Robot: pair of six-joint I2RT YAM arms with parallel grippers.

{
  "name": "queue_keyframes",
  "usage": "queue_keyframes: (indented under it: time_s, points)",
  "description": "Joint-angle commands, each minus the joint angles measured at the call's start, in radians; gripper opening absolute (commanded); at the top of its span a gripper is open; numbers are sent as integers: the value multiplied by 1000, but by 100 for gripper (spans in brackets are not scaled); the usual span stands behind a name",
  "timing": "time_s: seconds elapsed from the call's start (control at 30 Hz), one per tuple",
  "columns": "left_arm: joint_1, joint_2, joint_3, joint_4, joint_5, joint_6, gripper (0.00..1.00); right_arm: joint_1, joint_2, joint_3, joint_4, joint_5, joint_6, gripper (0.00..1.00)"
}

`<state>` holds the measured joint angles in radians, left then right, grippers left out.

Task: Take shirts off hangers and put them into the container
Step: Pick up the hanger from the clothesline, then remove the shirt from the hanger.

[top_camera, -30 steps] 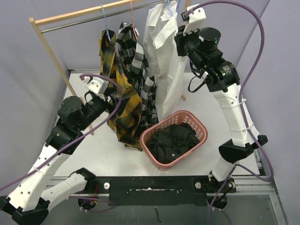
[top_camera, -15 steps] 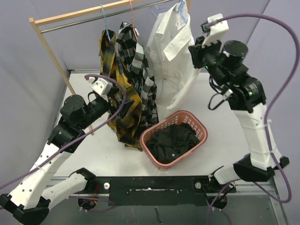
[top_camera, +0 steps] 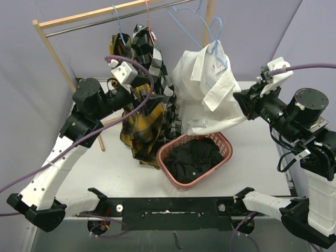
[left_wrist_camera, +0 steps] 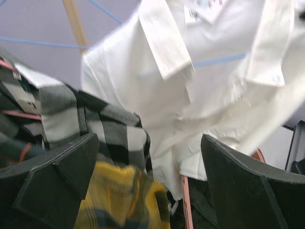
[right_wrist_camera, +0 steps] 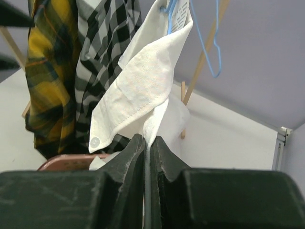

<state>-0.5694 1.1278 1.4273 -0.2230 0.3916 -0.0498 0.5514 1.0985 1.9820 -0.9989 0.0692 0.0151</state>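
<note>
My right gripper (top_camera: pixel 243 103) (right_wrist_camera: pixel 148 143) is shut on a fold of the white shirt (top_camera: pixel 202 89) (right_wrist_camera: pixel 143 81). It holds the shirt stretched above the pink container (top_camera: pixel 223 140), which has a black shirt (top_camera: pixel 193 157) inside. A light blue hanger (top_camera: pixel 213 32) sits in the white shirt's collar. My left gripper (top_camera: pixel 137 80) (left_wrist_camera: pixel 152 186) is open beside the yellow plaid shirt (top_camera: pixel 139 126) (left_wrist_camera: pixel 119 195) and the black-and-white check shirt (top_camera: pixel 157 68) (left_wrist_camera: pixel 71 114), holding nothing. Those two hang from a blue hanger (top_camera: pixel 118 23) and a pink-red hanger (top_camera: pixel 148 16).
A wooden rack (top_camera: pixel 52 50) with a metal rail stands at the back. A bare light blue hanger (top_camera: pixel 184 23) hangs tilted near the rail's right end. The rack's right post (right_wrist_camera: pixel 202 62) stands behind the white shirt.
My right gripper has pulled the white shirt right and down, away from the rail and over the container. My left arm has risen toward the hanging shirts and its jaws have opened wider.
</note>
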Motion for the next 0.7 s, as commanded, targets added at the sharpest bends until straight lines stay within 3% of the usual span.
queue_keyframes:
  time_s: [0.0, 0.17, 0.4, 0.67]
  points:
    - [1, 99, 178, 52, 47, 42, 89, 6, -49, 29, -100, -51, 22, 0]
    - [7, 210, 304, 95, 114, 22, 89, 6, -128, 21, -140, -44, 41, 0]
    - [-16, 336, 349, 160, 179, 79, 92, 8, -172, 73, -182, -87, 72, 0]
    - [-180, 415, 363, 143, 44, 328, 94, 12, -166, 120, -200, -155, 100, 0]
